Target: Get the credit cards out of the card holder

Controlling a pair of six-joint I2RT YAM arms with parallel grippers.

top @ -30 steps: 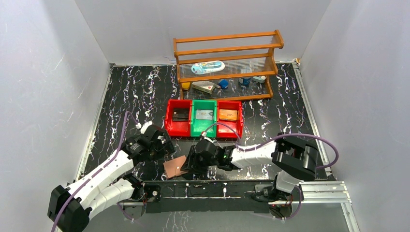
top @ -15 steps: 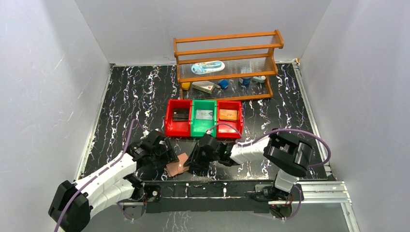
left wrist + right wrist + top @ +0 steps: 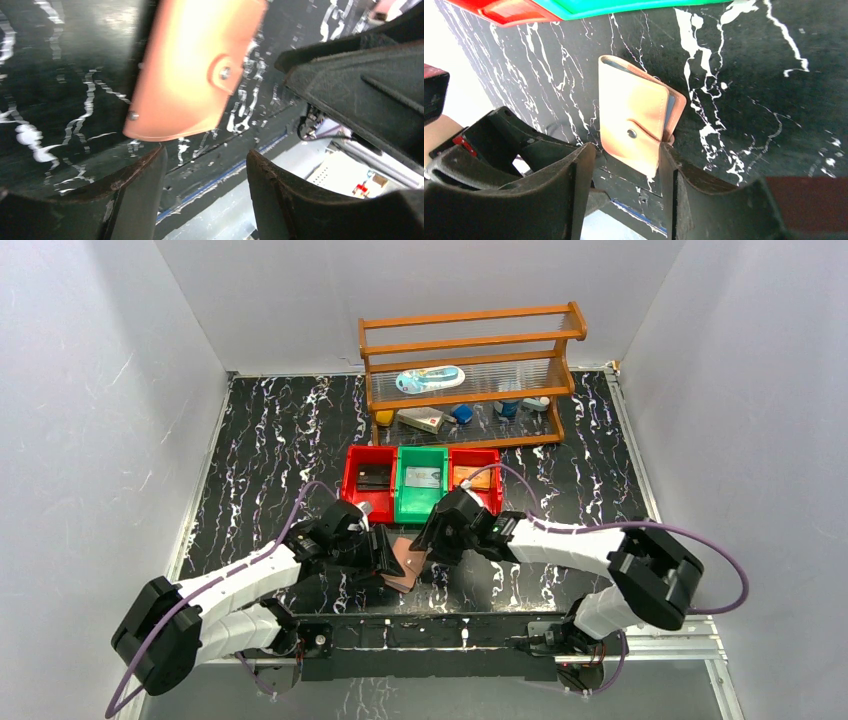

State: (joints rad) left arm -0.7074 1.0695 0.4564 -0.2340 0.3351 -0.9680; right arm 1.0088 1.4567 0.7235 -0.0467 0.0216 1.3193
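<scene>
Left fingers [image 3: 135, 200] apart, card holder [image 3: 195, 75] cut off above, blurred

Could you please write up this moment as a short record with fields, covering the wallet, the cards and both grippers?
card holder: small pinkish-brown leather-like wallet, closed, on black marbled table
in bins: black card in left red bin, silver-grey card in green bin, orange card in right red bin
left gripper: open, just short of the wallet
right gripper: jaws astride the wallet's end; grip unclear
</scene>
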